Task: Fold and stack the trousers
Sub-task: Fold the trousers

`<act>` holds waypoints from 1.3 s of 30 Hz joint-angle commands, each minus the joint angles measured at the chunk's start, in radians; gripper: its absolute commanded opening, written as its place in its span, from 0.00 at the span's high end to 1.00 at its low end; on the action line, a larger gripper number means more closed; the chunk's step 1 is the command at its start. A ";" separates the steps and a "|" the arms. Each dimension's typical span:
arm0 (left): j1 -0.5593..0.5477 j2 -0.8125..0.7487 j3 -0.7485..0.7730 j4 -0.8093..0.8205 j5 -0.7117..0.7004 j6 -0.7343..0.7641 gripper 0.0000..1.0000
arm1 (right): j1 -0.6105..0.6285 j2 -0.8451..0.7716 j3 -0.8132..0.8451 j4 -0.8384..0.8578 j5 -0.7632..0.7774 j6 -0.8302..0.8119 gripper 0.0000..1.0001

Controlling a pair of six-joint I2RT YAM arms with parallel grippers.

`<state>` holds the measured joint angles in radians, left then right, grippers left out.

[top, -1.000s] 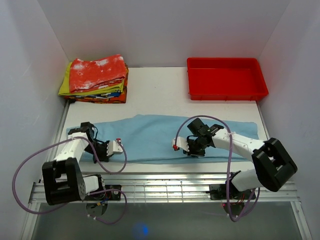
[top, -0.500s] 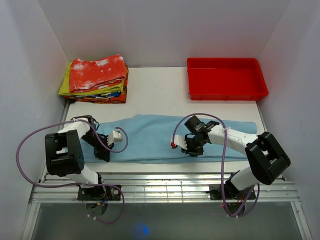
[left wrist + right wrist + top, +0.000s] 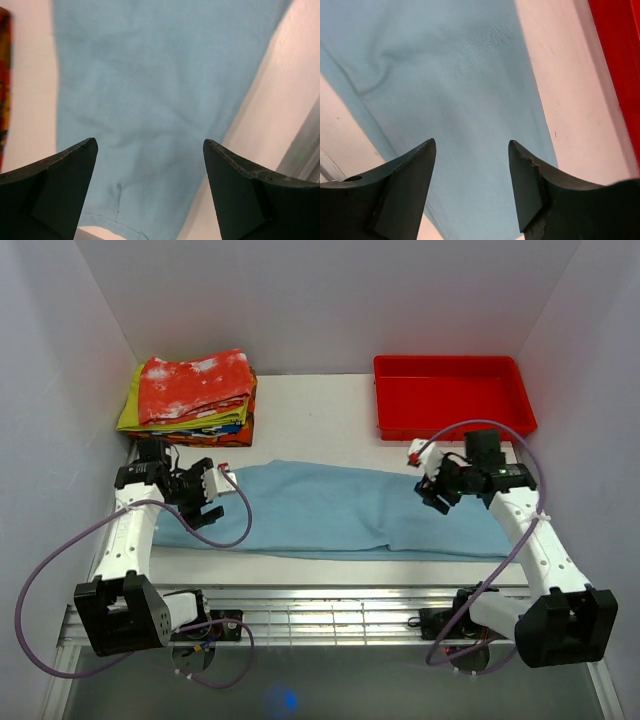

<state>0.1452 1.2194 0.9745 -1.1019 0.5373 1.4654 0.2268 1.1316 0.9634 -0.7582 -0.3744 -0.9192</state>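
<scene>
The light blue trousers (image 3: 330, 510) lie flat in a long band across the table, left to right. My left gripper (image 3: 207, 495) hovers over their left end, open, with nothing between its fingers. In the left wrist view the trousers (image 3: 150, 75) fill the gap between the black fingers (image 3: 65, 172), and a hem edge runs along the bottom. My right gripper (image 3: 436, 490) hangs over the right part of the trousers, open and empty. In the right wrist view blue fabric (image 3: 450, 65) lies under the parted fingertips (image 3: 530, 175).
A stack of folded clothes (image 3: 195, 400) with a red-and-white garment on top sits at the back left. A red tray (image 3: 452, 398) stands at the back right, its wall (image 3: 620, 60) close to the right gripper. A metal rail (image 3: 330, 612) runs along the near edge.
Both grippers have opened and risen off the trousers. The left one swung towards the back, the right one out to the right end. The fabric has shifted slightly away from the near edge.
</scene>
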 commanded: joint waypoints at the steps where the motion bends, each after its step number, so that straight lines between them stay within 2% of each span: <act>1: -0.025 -0.041 0.062 0.060 0.164 -0.212 0.02 | -0.285 0.013 0.021 -0.144 -0.057 -0.024 0.35; 3: -0.054 -0.035 0.055 0.217 0.150 -0.391 0.02 | -0.401 0.062 0.027 -0.176 -0.046 -0.006 0.40; 4: -0.059 -0.017 0.037 0.256 0.142 -0.531 0.02 | -0.523 0.088 0.035 -0.190 -0.044 0.002 0.46; 6: -0.091 0.014 0.015 0.341 0.103 -0.626 0.02 | -0.643 0.163 0.067 -0.225 -0.035 0.057 0.49; 7: -0.102 0.043 -0.014 0.373 0.078 -0.676 0.02 | -0.759 0.190 0.081 -0.242 -0.035 0.068 0.52; 8: -0.113 0.055 -0.031 0.437 0.034 -0.771 0.02 | -0.808 0.233 0.095 -0.253 -0.026 0.104 0.52; 10: -0.128 0.089 -0.060 0.480 -0.009 -0.835 0.02 | -0.930 0.279 0.110 -0.291 -0.003 0.118 0.53; 13: -0.167 0.144 -0.080 0.546 -0.048 -0.921 0.02 | -1.033 0.295 0.091 -0.288 0.026 0.117 0.54; 20: -0.171 0.181 -0.100 0.602 -0.080 -0.945 0.03 | -1.126 0.376 0.032 -0.233 0.066 0.149 0.55; 32: -0.174 0.118 -0.141 0.611 -0.088 -0.927 0.02 | -1.138 0.500 -0.015 -0.193 -0.024 0.266 0.54; 36: -0.174 0.121 -0.163 0.620 -0.131 -0.916 0.02 | -1.136 0.516 -0.017 -0.190 -0.029 0.270 0.64; 37: -0.174 0.129 -0.168 0.623 -0.149 -0.915 0.02 | -1.138 0.522 -0.008 -0.191 -0.026 0.269 0.74; 39: -0.174 0.164 -0.175 0.622 -0.204 -0.909 0.02 | -1.136 0.525 0.006 -0.190 -0.024 0.267 0.87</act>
<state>-0.0257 1.3777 0.8162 -0.4915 0.4076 0.5449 -0.9028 1.6390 0.9501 -0.9463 -0.3695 -0.6792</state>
